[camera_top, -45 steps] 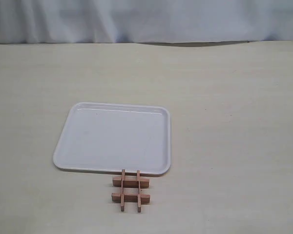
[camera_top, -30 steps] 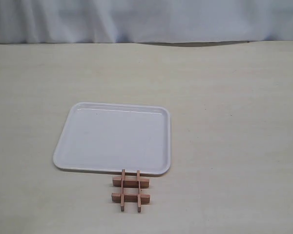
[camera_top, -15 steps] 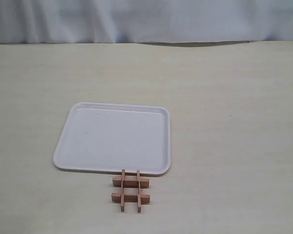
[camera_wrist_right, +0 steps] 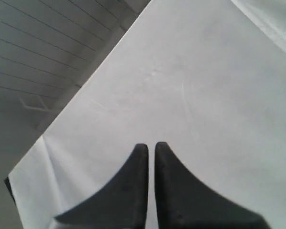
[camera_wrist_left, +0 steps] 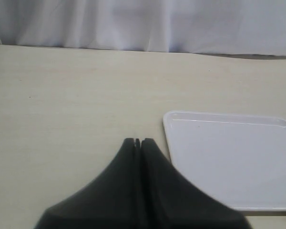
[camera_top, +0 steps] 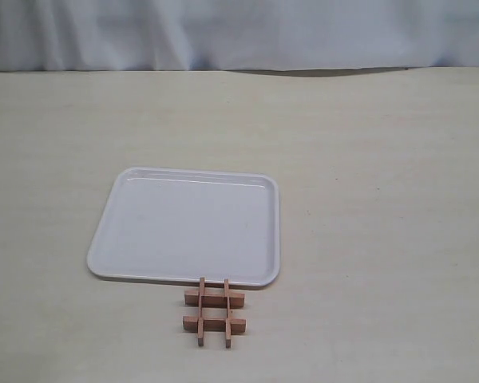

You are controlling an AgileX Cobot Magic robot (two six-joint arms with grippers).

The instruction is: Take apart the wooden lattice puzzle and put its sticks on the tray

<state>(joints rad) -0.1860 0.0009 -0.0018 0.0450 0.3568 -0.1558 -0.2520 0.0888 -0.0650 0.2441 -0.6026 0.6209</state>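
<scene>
The wooden lattice puzzle [camera_top: 214, 311] lies assembled in a hash shape on the table, its far stick ends touching the tray's near rim. The white tray [camera_top: 184, 227] holds nothing. Neither gripper shows in the exterior view. In the left wrist view my left gripper [camera_wrist_left: 137, 141] is shut on nothing, above bare table beside a corner of the tray [camera_wrist_left: 229, 162]; only a small bit of the puzzle shows at that view's lower right edge. My right gripper [camera_wrist_right: 148, 145] has its fingers almost together with nothing between them, and it faces white cloth, so table, tray and puzzle are hidden from it.
The beige table [camera_top: 383, 159] stretches wide on all sides of the tray. A white curtain [camera_top: 239, 32] hangs along its far edge and fills the right wrist view as cloth [camera_wrist_right: 205, 71].
A small dark sliver at the exterior view's lower right edge is gone. Tray and puzzle have not moved.
</scene>
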